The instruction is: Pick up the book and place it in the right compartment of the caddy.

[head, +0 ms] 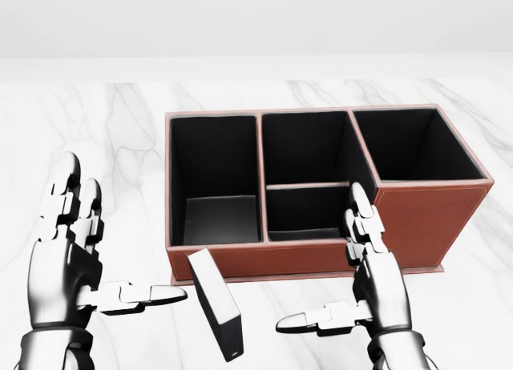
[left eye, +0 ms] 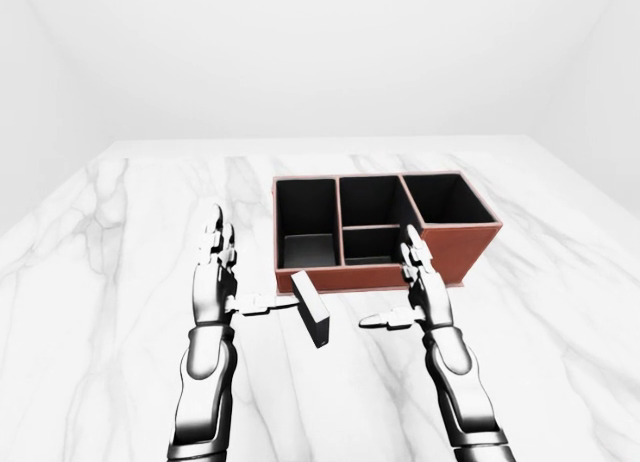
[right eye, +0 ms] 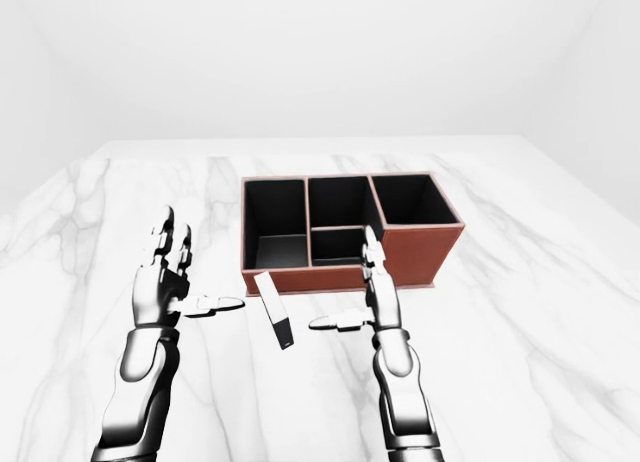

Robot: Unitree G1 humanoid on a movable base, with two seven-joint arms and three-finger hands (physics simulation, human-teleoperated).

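In the head view my left hand (head: pixel 70 262) stands at the lower left, metallic and glossy, with fingers spread upward and the thumb pointing to the right; it holds nothing. My right hand (head: pixel 370 286) stands at the lower right in the same way, fingers apart, thumb pointing left, also without anything in it.

Between them, at the bottom centre, stands the book (head: pixel 215 304): a thin dark slab with a pale top edge, upright on the marble table (head: pixel 104 122), which is white with grey veins. The book is near the caddy (head: pixel 317 186) wall.

The caddy is a rectangular box of brown leather-like material with black lining; its right compartment (head: pixel 417 146) is the tallest.
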